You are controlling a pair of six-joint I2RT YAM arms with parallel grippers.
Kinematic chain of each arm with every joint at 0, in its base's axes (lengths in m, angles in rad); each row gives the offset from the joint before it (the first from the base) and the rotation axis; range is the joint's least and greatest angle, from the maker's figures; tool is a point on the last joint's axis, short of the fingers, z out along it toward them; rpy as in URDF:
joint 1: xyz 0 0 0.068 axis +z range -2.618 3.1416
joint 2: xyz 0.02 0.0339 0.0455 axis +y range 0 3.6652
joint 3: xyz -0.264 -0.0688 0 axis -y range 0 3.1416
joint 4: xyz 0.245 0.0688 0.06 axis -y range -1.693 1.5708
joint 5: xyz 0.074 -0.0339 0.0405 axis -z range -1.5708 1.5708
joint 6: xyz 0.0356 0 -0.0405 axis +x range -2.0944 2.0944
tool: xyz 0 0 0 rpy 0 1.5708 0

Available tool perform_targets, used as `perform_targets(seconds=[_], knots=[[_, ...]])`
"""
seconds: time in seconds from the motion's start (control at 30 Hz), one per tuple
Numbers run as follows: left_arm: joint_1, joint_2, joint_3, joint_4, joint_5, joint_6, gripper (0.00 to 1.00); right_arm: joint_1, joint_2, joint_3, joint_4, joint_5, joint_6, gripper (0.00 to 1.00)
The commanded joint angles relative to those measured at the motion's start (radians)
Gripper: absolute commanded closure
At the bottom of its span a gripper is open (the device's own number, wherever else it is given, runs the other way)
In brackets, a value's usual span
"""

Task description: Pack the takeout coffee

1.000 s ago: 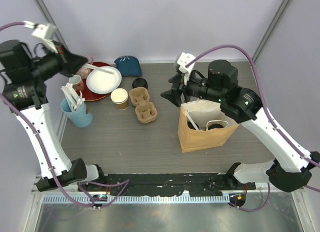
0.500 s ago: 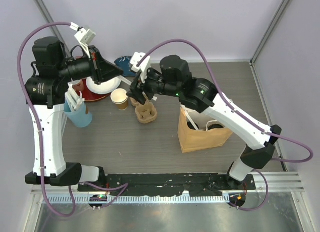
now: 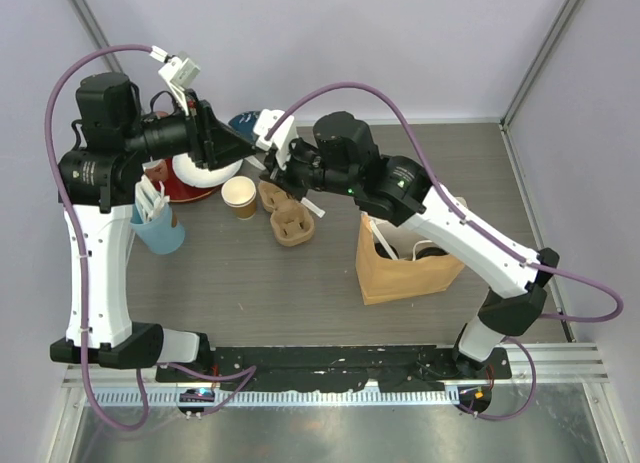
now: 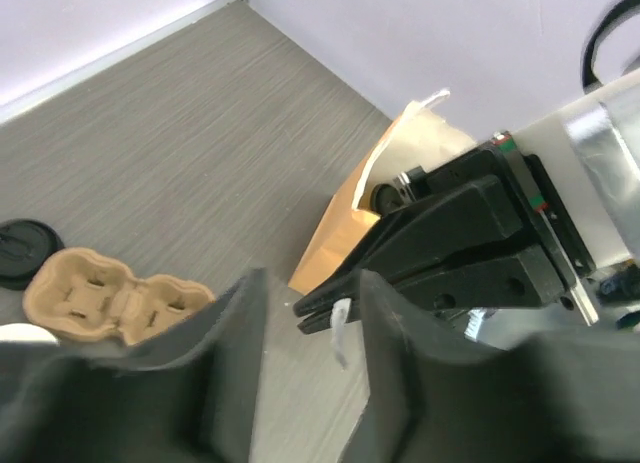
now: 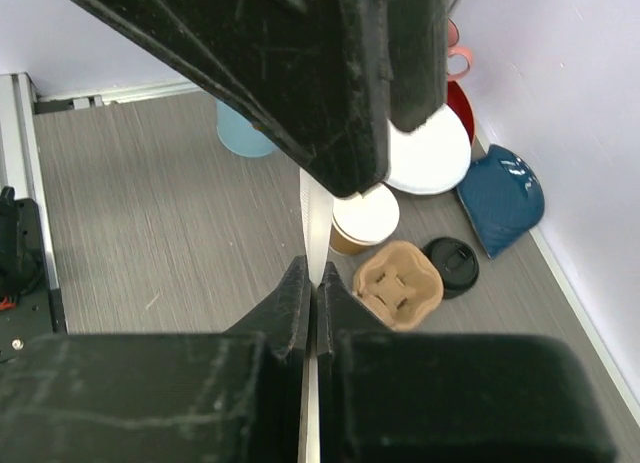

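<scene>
Open room first: the near strip of the counter, from the arm bases up to the carrier and the bag, is bare grey, so lots of space there. The back-right corner behind the bag is open too. Back left is packed tight, right up to the wall and the left edge.

Both arms meet in mid-air over back-centre, above the pulp cup carrier. The right jaws are pressed together, pinching a thin white strip; straw or stirrer, can't tell. The left jaws are a little spread with a narrow gap, tips right at the strip's top end. Whether they touch it, can't tell.

The takeout coffee is down inside the brown paper bag on the right side. The bag is upright w/ its mouth open. Only the black lid shows; the cup body is hidden by the bag wall. A white stick leans in there beside it.

A black round lid sits on the counter just beside the carrier, on the wall side. From overhead it's covered by the right wrist. No cup under it, just a lid.

Round about:
- A lidless tan cup stands just left of the carrier.
- Behind it a white plate sits on a red plate.
- A blue tumbler stuffed w/ white utensils is near the left edge.
- A dark-blue pouch is by the back wall.
- A pink mug is mostly cut off behind the left arm in the right wrist view.

The right forearm stretches across above the bag's back edge.
</scene>
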Motion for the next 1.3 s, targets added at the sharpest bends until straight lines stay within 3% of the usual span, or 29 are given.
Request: perform_targets(seconds=[0.0,0.2,0.43,0.6,0.7,0.73,0.83,1.07,1.27], knots=[[-0.005,-0.016,-0.009,0.021,-0.126,0.004,0.02,-0.002,-0.118,0.021,-0.057,0.079,-0.044,0.99],[-0.003,-0.03,-0.081,0.08,-0.384,0.024,0.0,-0.028,-0.293,-0.061,-0.232,0.089,-0.099,0.99],[-0.003,-0.039,-0.231,0.147,-0.401,0.016,0.0,-0.146,-0.522,-0.396,-0.286,0.142,-0.142,0.99],[-0.003,-0.039,-0.259,0.144,-0.401,0.024,0.0,-0.314,-0.63,-0.558,-0.258,0.013,-0.153,0.98],[-0.003,-0.049,-0.271,0.143,-0.403,0.036,0.0,-0.322,-0.658,-0.594,-0.238,-0.003,-0.161,0.82],[-0.003,-0.05,-0.276,0.143,-0.403,0.037,0.0,-0.324,-0.655,-0.595,-0.243,-0.003,-0.159,0.66],[-0.003,-0.053,-0.281,0.14,-0.407,0.045,0.0,-0.324,-0.641,-0.566,-0.269,-0.025,-0.157,0.44],[-0.003,-0.069,-0.284,0.13,-0.415,0.054,0.0,-0.325,-0.603,-0.435,-0.225,-0.011,-0.07,0.35],[-0.003,-0.082,-0.299,0.14,-0.481,0.039,0.0,-0.382,-0.464,-0.228,-0.133,0.303,0.105,0.34]])
